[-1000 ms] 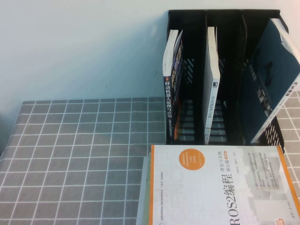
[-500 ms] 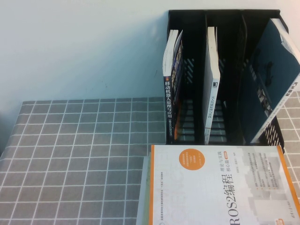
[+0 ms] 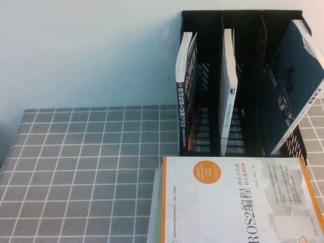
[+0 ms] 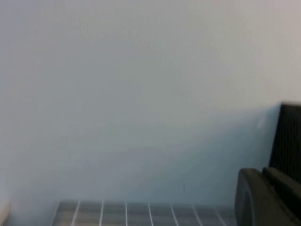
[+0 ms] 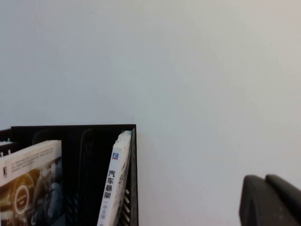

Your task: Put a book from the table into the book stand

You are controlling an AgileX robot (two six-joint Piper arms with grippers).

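Note:
A white and orange ROS2 book lies flat on top of another book at the front right. The black book stand stands behind it against the wall, with one book in the left slot, one in the middle slot and a dark one leaning in the right slot. Neither gripper shows in the high view. The left gripper is shut and empty, facing the wall beside the stand's edge. The right gripper is shut and empty, raised to the level of the stand's top.
A pale wall runs behind the table. The grey checked cloth covers the table's left and middle parts. The right wrist view shows two of the stand's books from the front.

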